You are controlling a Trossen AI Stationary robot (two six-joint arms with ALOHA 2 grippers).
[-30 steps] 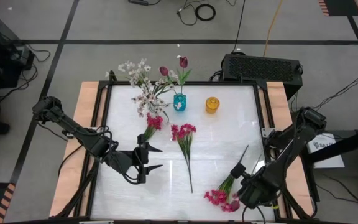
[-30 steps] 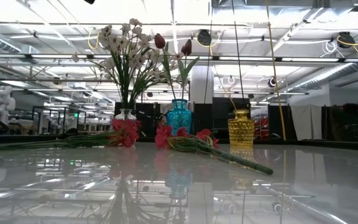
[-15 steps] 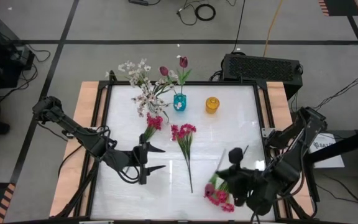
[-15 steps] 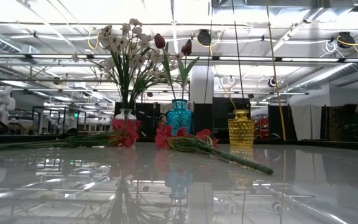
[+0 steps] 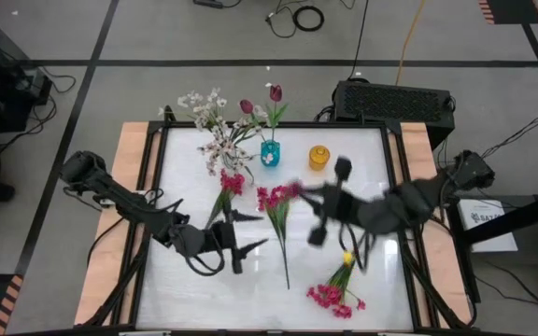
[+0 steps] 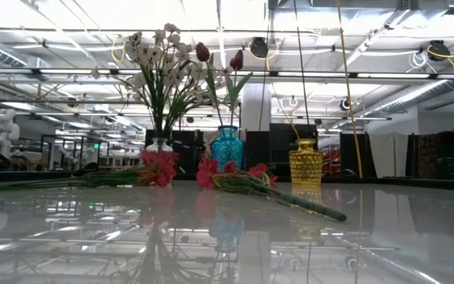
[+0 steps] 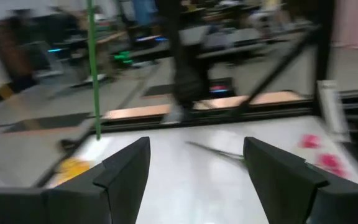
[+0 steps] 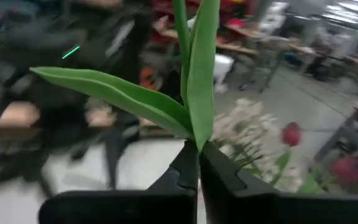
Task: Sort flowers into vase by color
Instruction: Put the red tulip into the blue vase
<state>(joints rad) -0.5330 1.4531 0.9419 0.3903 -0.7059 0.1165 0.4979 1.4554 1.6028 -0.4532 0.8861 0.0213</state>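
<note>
My right gripper [image 8: 199,148] is shut on a green leafy flower stem [image 8: 191,74]; its blossom is outside the wrist view. In the high view this arm [image 5: 330,201] is a blur above the table's middle. My left gripper [image 5: 241,233] hovers open over the near left part, with nothing between its fingers [image 7: 129,168]. Three magenta sprigs [image 5: 276,201] [image 5: 230,185] [image 5: 336,294] lie flat on the table. At the far edge stand a clear vase with white flowers [image 6: 158,87], a teal vase [image 5: 269,152] with maroon tulips, and a yellow vase [image 5: 318,157]. My right gripper pinches the stem between its two fingertips, just below where two long leaves branch off [image 8: 196,132]. The fingers lie about level and point toward the far vases. The stem is lifted clear of the table, and its leaves stand out beyond the fingertips.
A black box [image 5: 395,98] sits beyond the table's far right corner. Cables run along the table's wooden side rails [image 5: 129,187]. The glossy white top between the lying sprigs and the near edge [image 5: 250,299] holds nothing.
My right gripper has risen from the near right corner and swung toward the table's middle, tipping from pointing down to about level and rolling, and has stayed shut. The magenta sprig there has stayed on the table. My left gripper has edged toward the right and turned somewhat.
</note>
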